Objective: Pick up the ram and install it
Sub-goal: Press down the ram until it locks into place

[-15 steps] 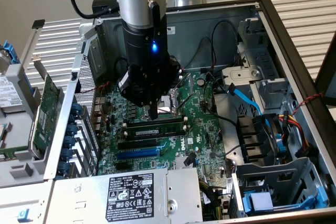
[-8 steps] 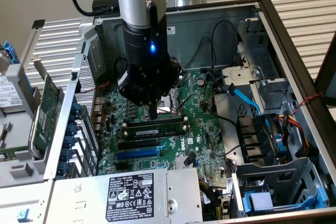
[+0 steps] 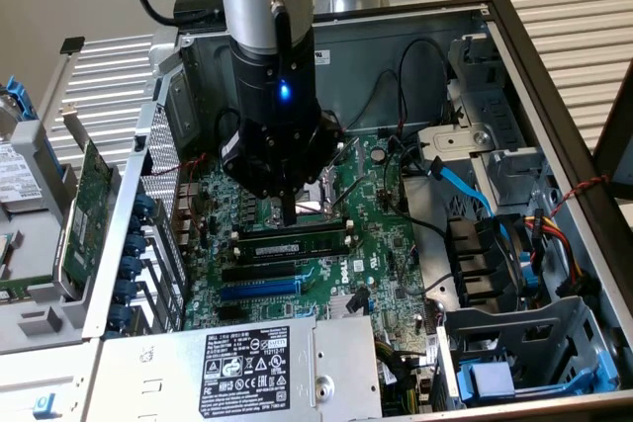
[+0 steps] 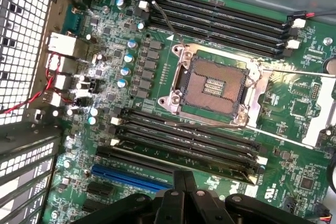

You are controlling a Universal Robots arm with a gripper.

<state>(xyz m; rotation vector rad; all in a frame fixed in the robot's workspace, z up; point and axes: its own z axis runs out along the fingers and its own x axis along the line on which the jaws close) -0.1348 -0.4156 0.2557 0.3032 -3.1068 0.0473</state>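
- The ram lies directly under the gripper, in a memory slot on the motherboard. It is not in the fingers.
- Its long axis runs from the exterior view's left to the exterior view's right, parallel to the black empty slots just on its near side.
- The gripper points straight down at about the middle of the stick's length. Its tip is at the upper edge of the ram or just above it; I cannot tell if they touch.
- In the wrist view the two fingers stand pressed together with nothing between them, so the hand is closed and empty.
- My judgement is that the stick is already placed in its slot. Whether it is fully pushed down and the white end clips are locked, I cannot tell.
- The open computer case holds the motherboard, a power supply at the near side and a blue cable at the exterior view's right.
- The processor socket is open and has no chip in it. It sits between two banks of memory slots.
- The far bank of slots looks empty.
- A larger green expansion card stands outside the case, at the exterior view's left, well apart from the gripper.
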